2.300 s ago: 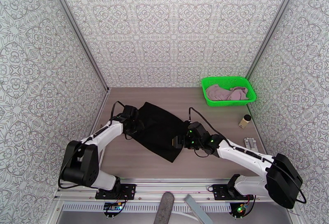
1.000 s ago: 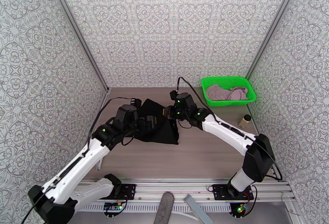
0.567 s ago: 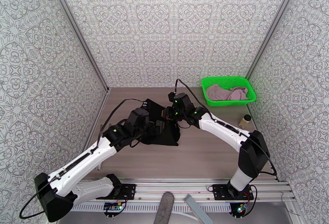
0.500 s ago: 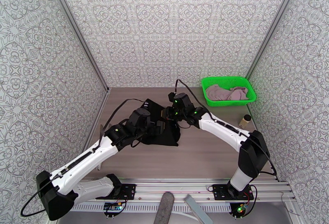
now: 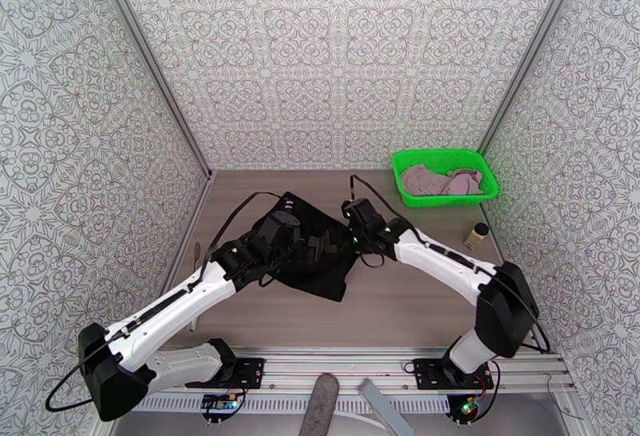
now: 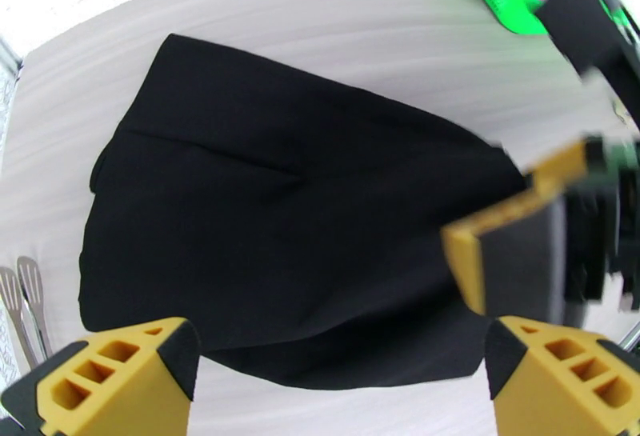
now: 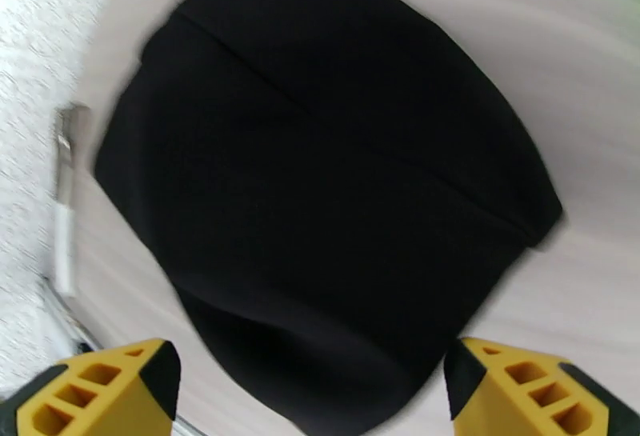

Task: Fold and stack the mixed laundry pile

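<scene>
A wood-grain table [image 5: 416,302] is enclosed on three sides by walls [image 5: 336,54] papered in a grey ornamental pattern. Two garments are counted: a black garment [image 5: 324,276] spread flat left of centre, and a pink garment [image 5: 442,182] bunched inside the one green basket [image 5: 448,200] at the far right corner. One small jar [image 5: 477,235] stands near the right edge. Both arms are stretched over the black garment. In the left wrist view the left gripper [image 6: 340,370] is seen spread wide with nothing held, the cloth beneath it — a yellow finger of the other arm and two metal utensils [image 6: 22,306] are caught there too. In the right wrist view the right gripper [image 7: 316,382] is likewise wide apart and empty above the cloth, and a straight crease is shown across the fabric.
</scene>
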Motion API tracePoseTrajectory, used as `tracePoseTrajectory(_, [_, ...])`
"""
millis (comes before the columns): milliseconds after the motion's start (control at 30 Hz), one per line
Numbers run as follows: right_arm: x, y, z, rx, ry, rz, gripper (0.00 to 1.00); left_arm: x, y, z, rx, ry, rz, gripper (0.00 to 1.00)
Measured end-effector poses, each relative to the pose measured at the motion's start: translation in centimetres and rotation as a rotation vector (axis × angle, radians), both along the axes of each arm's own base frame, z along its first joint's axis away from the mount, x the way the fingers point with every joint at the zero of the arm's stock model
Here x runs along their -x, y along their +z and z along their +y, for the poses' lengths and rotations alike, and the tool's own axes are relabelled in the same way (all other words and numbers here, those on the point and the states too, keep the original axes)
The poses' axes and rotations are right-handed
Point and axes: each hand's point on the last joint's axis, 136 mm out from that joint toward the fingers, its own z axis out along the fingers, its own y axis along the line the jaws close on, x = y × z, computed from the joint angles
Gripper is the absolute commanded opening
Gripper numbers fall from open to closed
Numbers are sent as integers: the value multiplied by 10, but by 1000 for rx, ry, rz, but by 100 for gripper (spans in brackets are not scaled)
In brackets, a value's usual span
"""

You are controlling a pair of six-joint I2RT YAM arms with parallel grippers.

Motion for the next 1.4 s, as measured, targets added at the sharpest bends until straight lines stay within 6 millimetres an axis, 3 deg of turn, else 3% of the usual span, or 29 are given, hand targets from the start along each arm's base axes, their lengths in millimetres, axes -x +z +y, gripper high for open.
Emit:
tracePoseTrajectory(100, [26, -22, -14, 29, 55, 47, 82, 1, -2, 4, -14, 29, 23, 99])
tracePoseTrajectory(200, [58, -47, -16, 30, 137, 118, 78, 1, 0, 9, -20, 55, 37, 99])
tracePoseTrajectory(367, [107, -64, 8, 4, 295, 183, 69, -1, 8, 18, -16, 100, 51, 99])
tracePoseTrajectory(533, [129, -72, 32, -35, 362, 200, 64, -4, 9, 29, -16, 147, 64, 99])
tracePoseTrajectory(867, [138, -102, 45, -27, 346, 264, 61, 0, 8, 41, -5, 185, 79, 99])
tracePoseTrajectory(1000, [142, -107, 46, -11, 337, 274, 67, 2, 10, 43, -1, 189, 79, 99])
tracePoseTrajectory(1100, [144, -109, 45, 13, 326, 265, 66, 3, 12, 47, 4, 198, 76, 99])
tracePoseTrajectory(1267, [139, -114, 47, 60, 298, 259, 50, 3, 11, 53, 3, 222, 86, 100])
tracePoseTrajectory(1400, [129, -121, 55, 113, 278, 264, 24, 2, 12, 60, 14, 250, 88, 99])
